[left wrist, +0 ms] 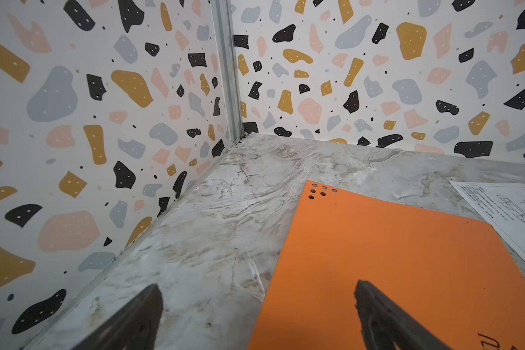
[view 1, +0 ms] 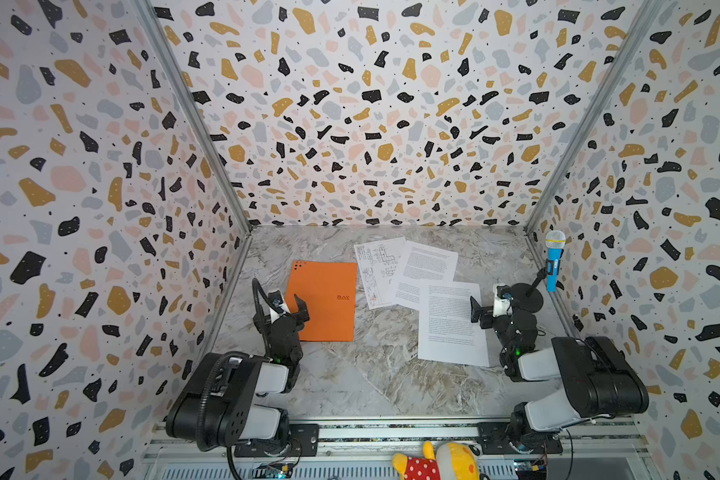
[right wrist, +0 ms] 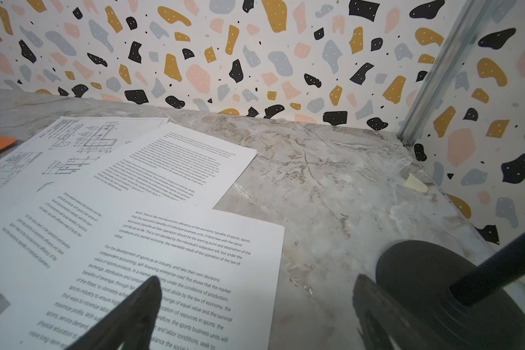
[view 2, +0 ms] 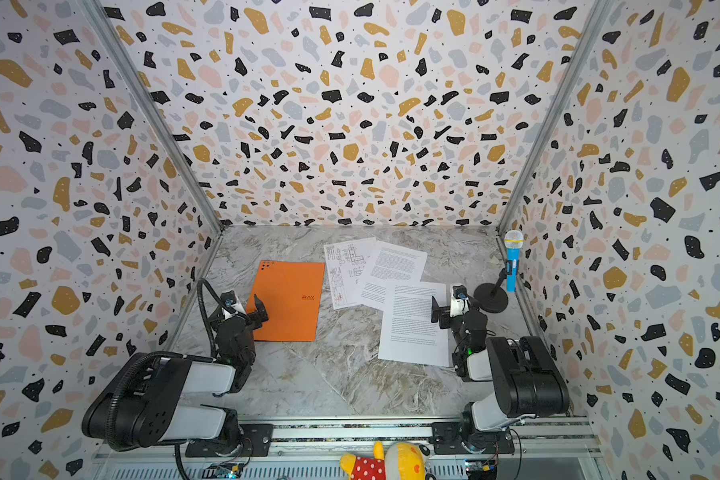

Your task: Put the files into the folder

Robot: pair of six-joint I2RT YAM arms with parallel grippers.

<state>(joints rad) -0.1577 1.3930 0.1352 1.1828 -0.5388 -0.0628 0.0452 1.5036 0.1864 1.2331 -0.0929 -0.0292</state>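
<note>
The orange folder lies closed and flat on the left of the marble table. The files are three white sheets fanned to its right. The drawing sheet lies under a text sheet. A nearer text sheet overlaps that text sheet. My left gripper is open over the folder's left edge, holding nothing. My right gripper is open over the near sheet's right edge, also holding nothing.
A blue microphone on a black round stand stands at the right wall, just beside my right gripper. Patterned walls close in the left, back and right. A plush toy lies beyond the front rail. Bare marble spreads between the arms.
</note>
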